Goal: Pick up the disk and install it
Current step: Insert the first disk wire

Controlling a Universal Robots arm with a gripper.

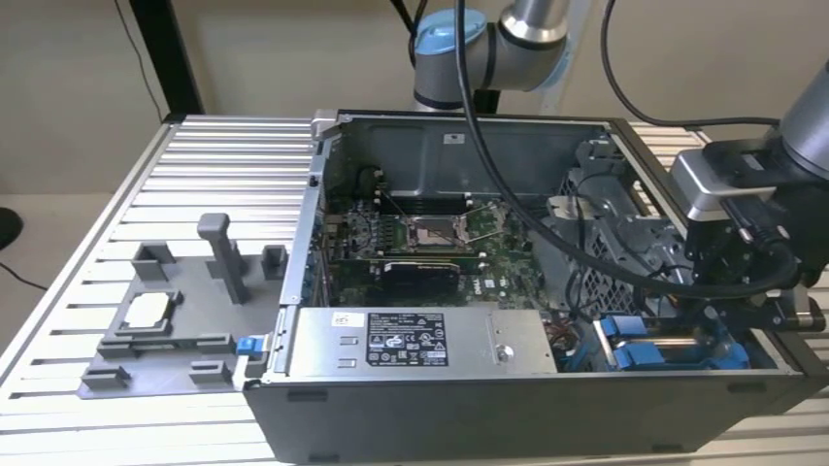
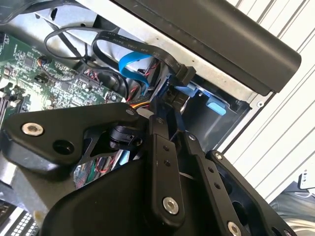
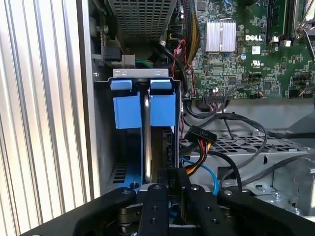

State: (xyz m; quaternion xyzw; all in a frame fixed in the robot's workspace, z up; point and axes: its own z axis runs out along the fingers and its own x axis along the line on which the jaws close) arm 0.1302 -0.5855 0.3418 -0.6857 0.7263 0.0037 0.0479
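The disk stands on edge in the drive bay at the front corner of the open computer case, at the exterior view's right. In the first wrist view I see its thin silver edge (image 3: 146,137) between the blue carrier's blocks (image 3: 130,112) and end tabs. The blue carrier (image 1: 631,342) also shows in the exterior view. My gripper (image 3: 171,189) reaches down into this bay, its black fingers (image 3: 156,206) drawn close together around the disk's near end. Those fingers (image 2: 160,147) point into the bay in the second wrist view as well. The gripper body (image 1: 739,291) hangs over the case's corner.
Black, blue and coloured cables (image 3: 206,142) loop right beside the bay. The green motherboard (image 1: 428,233) and the grey labelled power-supply box (image 1: 402,340) fill the case. A grey fixture (image 1: 175,320) holding a small silver chip (image 1: 149,309) lies on the slatted table at the exterior view's left.
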